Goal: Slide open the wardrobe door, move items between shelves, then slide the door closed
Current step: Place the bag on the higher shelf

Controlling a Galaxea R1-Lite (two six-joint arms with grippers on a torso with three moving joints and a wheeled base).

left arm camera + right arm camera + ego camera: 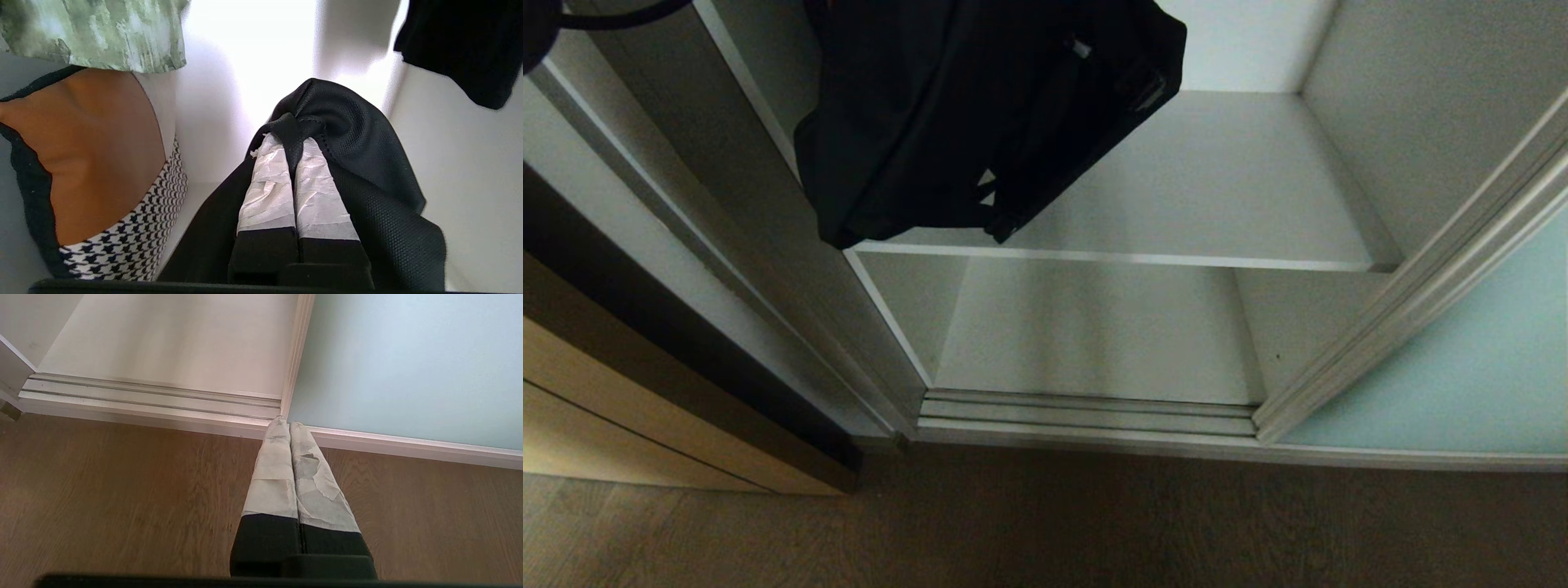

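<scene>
Black cloth is what I have in my left gripper (291, 141): its two taped fingers (267, 183) are squeezed tight on a fold of the black bag (980, 122). The bag hangs in the air above the upper shelf (1201, 196), with its low corner over that shelf's front edge. The lower shelf (1094, 327) sits under it. The sliding wardrobe door (1462, 367) is pushed open to the right. My right gripper (290, 424) is parked low over the wood floor (122, 490), closed on nothing.

I think the bag could slip, because I only hold a small pinch of cloth. The hanging corner could also catch on the shelf edge, or bump the hanging clothes (102, 163) beside it.
</scene>
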